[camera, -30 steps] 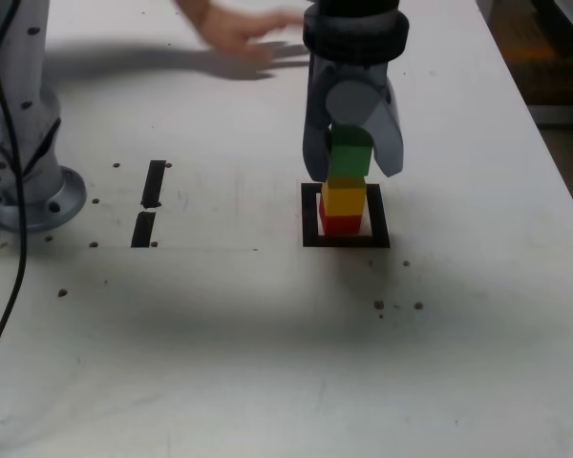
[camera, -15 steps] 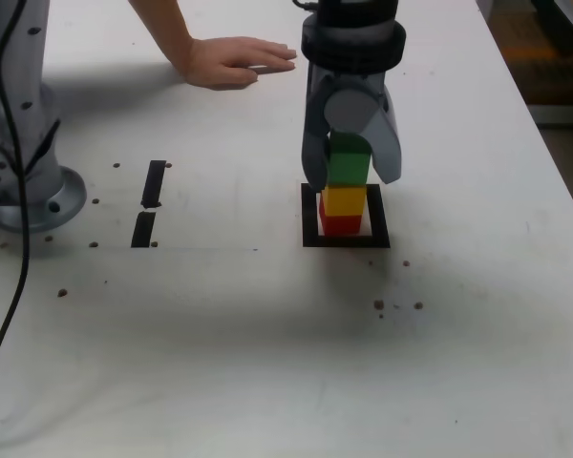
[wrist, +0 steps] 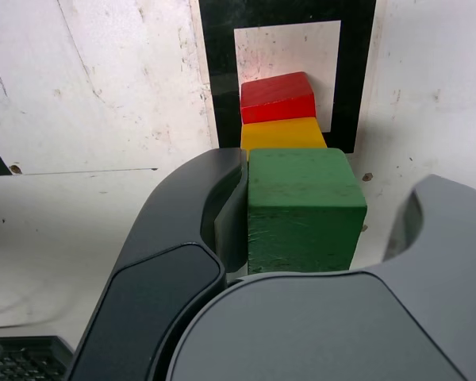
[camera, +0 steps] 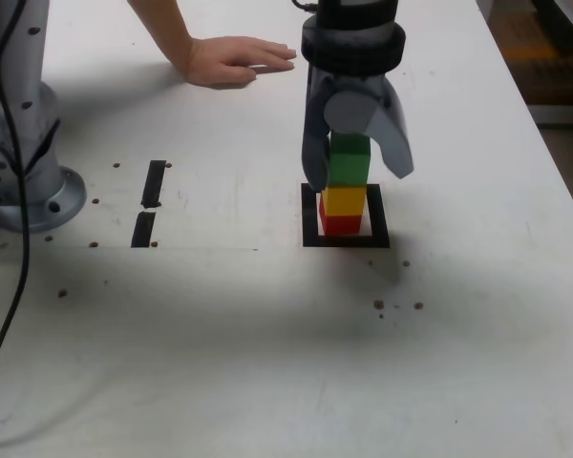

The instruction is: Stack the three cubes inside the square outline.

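Note:
Three cubes stand in one upright stack inside the square outline [camera: 344, 241]: the red cube [camera: 341, 225] at the bottom, the yellow cube [camera: 344, 200] on it, the green cube [camera: 349, 162] on top. My gripper [camera: 357, 176] hangs straight over the stack, open, its fingers either side of the green cube. In the wrist view the green cube [wrist: 305, 210] lies against one finger [wrist: 222, 190], while a clear gap separates it from the other finger [wrist: 428, 222]. Beyond it are the yellow cube [wrist: 283, 133], the red cube [wrist: 276, 95] and the outline [wrist: 222, 71].
A person's hand [camera: 234, 57] rests flat on the table behind the gripper, toward the exterior view's left. The arm's base [camera: 19, 181] and a black cable [camera: 10, 286] are at the left edge. Two short black tape strips [camera: 149, 205] lie left of the outline.
The jaws have spread: the finger on the exterior view's right has swung off the green cube. The stack has stayed put. The person's hand moved, then settled flat on the table.

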